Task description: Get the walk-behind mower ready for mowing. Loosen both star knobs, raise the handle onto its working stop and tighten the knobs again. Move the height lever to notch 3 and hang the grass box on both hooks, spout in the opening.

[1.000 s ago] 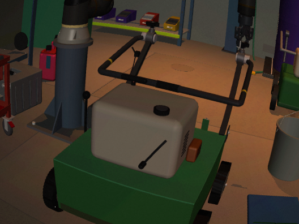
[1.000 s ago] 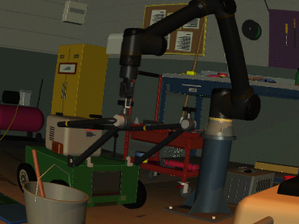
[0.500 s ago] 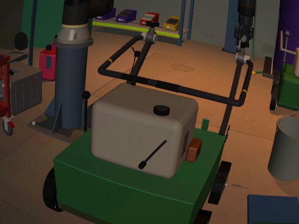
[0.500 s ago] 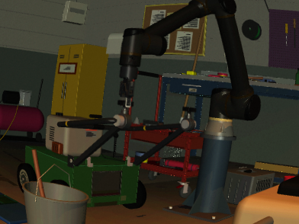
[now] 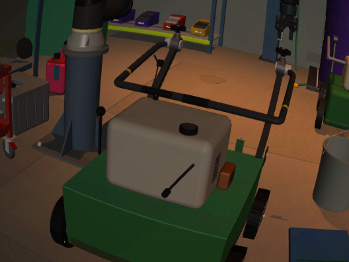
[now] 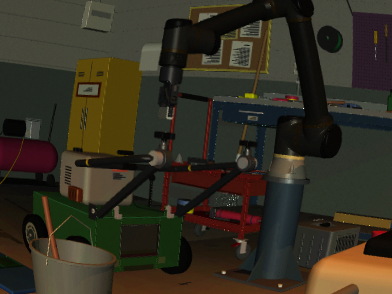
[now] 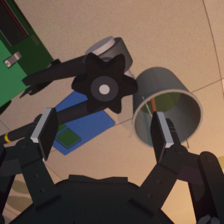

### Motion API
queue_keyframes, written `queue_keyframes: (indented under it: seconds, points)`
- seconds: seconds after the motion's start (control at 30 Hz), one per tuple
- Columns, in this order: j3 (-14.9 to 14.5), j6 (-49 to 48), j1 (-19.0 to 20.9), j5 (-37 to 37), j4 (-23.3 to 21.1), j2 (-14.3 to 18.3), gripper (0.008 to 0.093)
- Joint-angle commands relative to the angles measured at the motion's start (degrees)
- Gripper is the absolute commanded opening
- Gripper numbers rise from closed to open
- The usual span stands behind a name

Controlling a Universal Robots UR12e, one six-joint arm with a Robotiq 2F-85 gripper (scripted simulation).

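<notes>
My gripper (image 5: 287,32) (image 6: 167,111) (image 7: 104,129) hangs straight above the black star knob (image 5: 283,51) (image 6: 164,136) (image 7: 105,86) on the mower's right-hand handle pivot, well clear of it. The second star knob (image 5: 177,27) (image 6: 248,144) sits on the other pivot. The black handle (image 5: 205,102) (image 6: 115,161) lies folded low and forward over the grey engine cover (image 5: 165,151), above the green deck (image 5: 155,207). The height lever with its ball end (image 5: 100,111) stands by the deck's left side. The orange grass box (image 6: 345,272) rests on the floor apart from the mower. The gripper is open and holds nothing.
The robot's pedestal (image 5: 82,92) (image 6: 282,220) stands close behind the mower. A grey bucket (image 5: 333,173) (image 6: 72,267) (image 7: 167,105) and a blue mat (image 5: 317,244) (image 7: 81,124) lie by the mower's right side. A red trolley (image 6: 220,195), a grey crate (image 5: 29,107) and shelving (image 5: 165,19) stand farther back.
</notes>
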Motion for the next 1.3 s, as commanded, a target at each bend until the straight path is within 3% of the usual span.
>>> queue_keyframes:
  seconds: [0.0, 0.37, 0.9, 1.27]
  points:
    - [0.1, 0.0, 0.0, 0.0, 0.0, 0.1, 0.0880]
    - [-3.0, 0.0, 0.0, 0.0, 5.7, -2.5, 0.0880]
    - [-3.0, 0.0, 0.0, 0.0, 5.8, -2.5, 0.0880]
    - [-3.0, 0.0, 0.0, 0.0, 5.8, -2.5, 0.0680]
